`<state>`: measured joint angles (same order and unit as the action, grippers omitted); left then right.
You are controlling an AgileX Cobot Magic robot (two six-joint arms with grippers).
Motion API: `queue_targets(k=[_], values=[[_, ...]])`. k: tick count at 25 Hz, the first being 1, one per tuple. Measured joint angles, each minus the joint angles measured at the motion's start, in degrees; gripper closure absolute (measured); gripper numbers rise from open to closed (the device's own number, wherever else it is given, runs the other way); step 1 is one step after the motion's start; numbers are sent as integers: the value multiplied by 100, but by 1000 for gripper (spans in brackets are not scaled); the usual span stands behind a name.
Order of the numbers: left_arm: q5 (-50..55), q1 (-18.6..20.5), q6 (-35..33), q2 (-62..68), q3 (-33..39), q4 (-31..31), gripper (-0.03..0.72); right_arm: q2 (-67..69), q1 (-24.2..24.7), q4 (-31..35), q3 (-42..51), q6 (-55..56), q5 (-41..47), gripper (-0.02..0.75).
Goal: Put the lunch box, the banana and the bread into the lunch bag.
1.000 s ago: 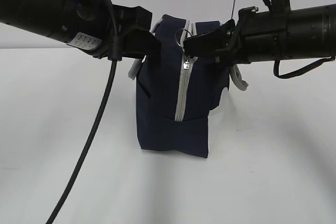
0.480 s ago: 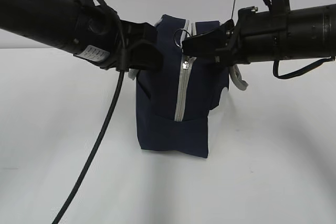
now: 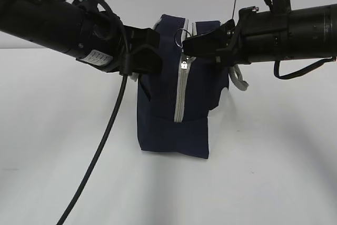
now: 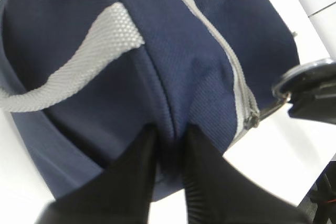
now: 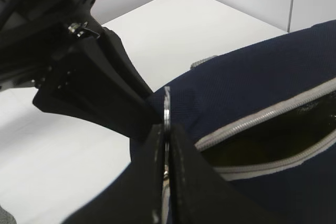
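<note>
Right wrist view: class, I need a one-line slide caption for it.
Right gripper pinches the metal ring of the lunch bag, zipper partly open.

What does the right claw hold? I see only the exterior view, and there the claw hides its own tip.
Observer: In the right wrist view, the right claw is shut on the metal ring pull of the zipper.
Operator: Is the zipper open at the top? From my side I see only its closed front part.
Observer: Yes, partly. The right wrist view shows the grey zipper parted, with a dark gap into the lunch bag.
Operator: And the left claw?
Observer: In the left wrist view, the left claw pinches a fold of the navy fabric, below the grey strap handle.
</note>
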<state>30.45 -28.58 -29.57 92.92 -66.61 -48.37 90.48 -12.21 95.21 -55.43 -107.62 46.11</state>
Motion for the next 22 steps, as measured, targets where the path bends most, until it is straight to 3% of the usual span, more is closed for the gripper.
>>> queue_targets(k=[4, 22], values=[[0, 0, 0, 6, 0, 5, 671, 0, 0, 10, 0, 0, 0, 738], [348, 0, -66, 6, -10, -5, 683, 4, -5, 522, -165, 515, -315, 738]])
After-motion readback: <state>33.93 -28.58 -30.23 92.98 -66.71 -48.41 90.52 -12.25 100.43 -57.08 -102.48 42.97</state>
